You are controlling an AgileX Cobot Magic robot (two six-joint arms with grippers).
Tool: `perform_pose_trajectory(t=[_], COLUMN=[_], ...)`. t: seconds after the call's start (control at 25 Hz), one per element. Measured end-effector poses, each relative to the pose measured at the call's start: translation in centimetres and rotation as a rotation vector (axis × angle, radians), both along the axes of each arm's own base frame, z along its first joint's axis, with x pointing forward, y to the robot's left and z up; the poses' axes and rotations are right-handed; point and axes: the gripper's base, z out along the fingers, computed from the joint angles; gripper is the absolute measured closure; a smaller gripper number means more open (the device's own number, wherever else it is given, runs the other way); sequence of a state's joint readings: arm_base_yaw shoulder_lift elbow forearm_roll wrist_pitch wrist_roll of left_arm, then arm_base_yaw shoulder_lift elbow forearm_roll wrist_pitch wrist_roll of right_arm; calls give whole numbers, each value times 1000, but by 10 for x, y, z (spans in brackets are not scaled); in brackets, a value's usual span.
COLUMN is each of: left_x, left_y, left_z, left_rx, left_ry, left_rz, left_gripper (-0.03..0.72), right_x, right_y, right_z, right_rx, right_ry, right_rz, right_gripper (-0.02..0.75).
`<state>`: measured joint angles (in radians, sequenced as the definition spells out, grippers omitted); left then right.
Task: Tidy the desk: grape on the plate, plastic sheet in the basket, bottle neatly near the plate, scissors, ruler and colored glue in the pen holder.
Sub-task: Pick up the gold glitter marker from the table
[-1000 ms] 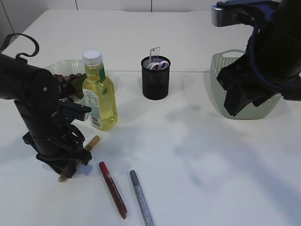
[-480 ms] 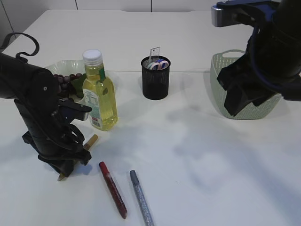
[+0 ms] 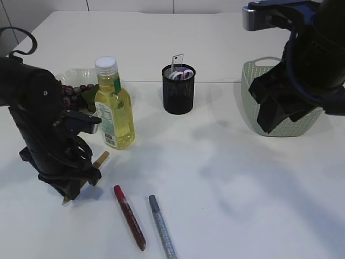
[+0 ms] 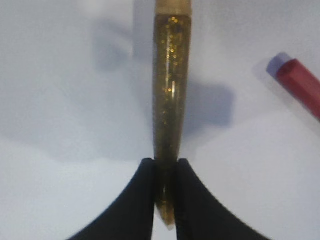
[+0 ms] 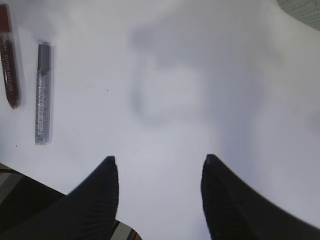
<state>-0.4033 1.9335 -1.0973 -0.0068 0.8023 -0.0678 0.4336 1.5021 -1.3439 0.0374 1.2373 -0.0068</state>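
1. White desk surface (image 3: 226, 178) fills the scene, lit evenly, with a pale cabinet front behind it.

2. We see the left gripper (image 4: 165, 172) clenched on a gold glitter glue tube (image 4: 169, 95); in the left wrist view the two black fingers pinch its lower end, and the tan cap points away from the camera.

3. Compared with a second ago, our left arm has shifted slightly up and to the left in the exterior view, and the gold tube has moved with it. We judge that the tube is being lifted off the desk, though its tip (image 3: 67, 200) looks close to the surface.

4. The right gripper (image 5: 157, 175) hangs released, jaws spread and holding nothing, high near the pale green woven basket (image 3: 253, 73).

5. A red glue tube (image 3: 129, 217) and a silver glitter glue tube (image 3: 162, 227) lie side by side on the desk, near our left arm, not yet collected.

6. The black mesh pen holder (image 3: 178, 93) already holds the scissors with pink and blue handles (image 3: 182, 74) and a clear ruler (image 3: 177, 60).

7. A yellow plastic bottle with a white cap (image 3: 114, 105) stands upright just beside the pale plate (image 3: 69, 75), where dark red grapes (image 3: 73, 93) rest.

8. Our next move looks like carrying the gold tube to the holder.
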Motion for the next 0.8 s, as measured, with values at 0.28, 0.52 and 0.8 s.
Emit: perform_pose_trajectory(t=[0.28,0.52,0.8], left_x=[-6,-16,-32], left_y=[-2,-7,-14], left_z=[33,66,113], left_rx=[-75,-181,-365], left_ry=[-46,-90,-190], left_rz=[5,-58,-134], left_gripper=[626,625,625], right_x=[0,0,3], right_y=[0,0,11], right_z=[0,0,3], right_rx=[0,6,129], right_ry=[0,-1,-27], right_rz=[0,0,-15], right_gripper=[315,315,315])
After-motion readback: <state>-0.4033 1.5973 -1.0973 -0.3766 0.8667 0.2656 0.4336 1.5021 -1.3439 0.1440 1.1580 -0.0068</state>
